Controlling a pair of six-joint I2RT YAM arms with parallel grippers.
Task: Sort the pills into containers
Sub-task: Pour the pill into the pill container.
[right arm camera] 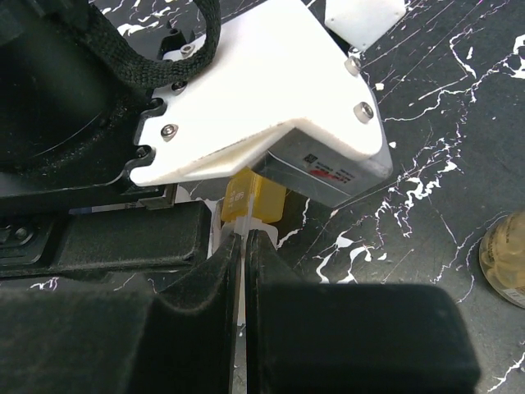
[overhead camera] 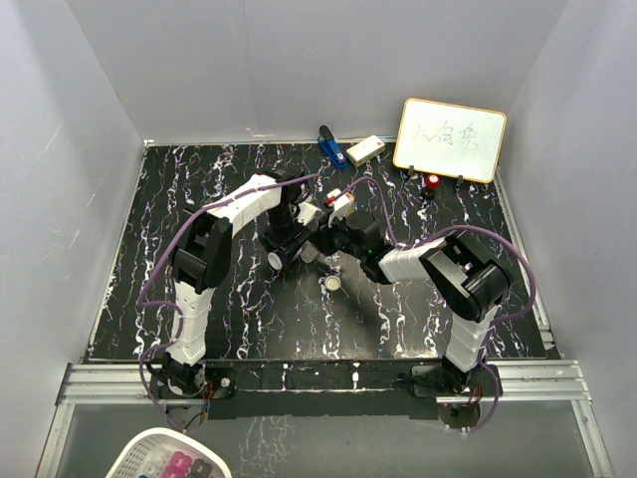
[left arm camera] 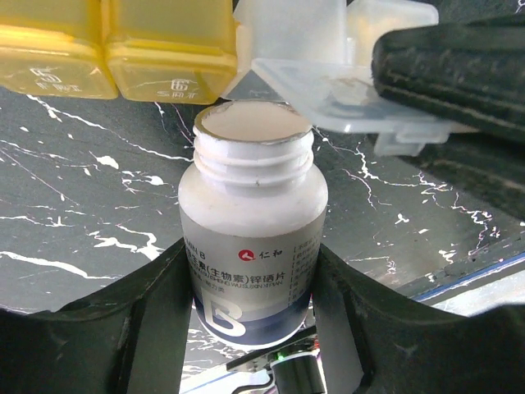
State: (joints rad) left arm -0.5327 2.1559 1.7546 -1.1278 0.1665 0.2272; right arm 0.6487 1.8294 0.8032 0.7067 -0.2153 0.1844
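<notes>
Clamps uncapped bottle (left arm camera: 250,246) in left claw (left arm camera: 250,289), just beside pill box (left arm camera: 115,49); pinches that box's clear lid (left arm camera: 328,90) in right claw (right arm camera: 244,246). May spill pills beside the box if tilted off-aim.

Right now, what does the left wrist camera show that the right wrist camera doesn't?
Only the left wrist view: an uncapped bottle with a printed label, held in the left gripper, and the open clear lids of the pill box. Only the right wrist view: an amber container at the frame's edge. Both: the yellow pill box, the right gripper pinched shut on a thin clear flap of that box, and the black marbled table.
</notes>
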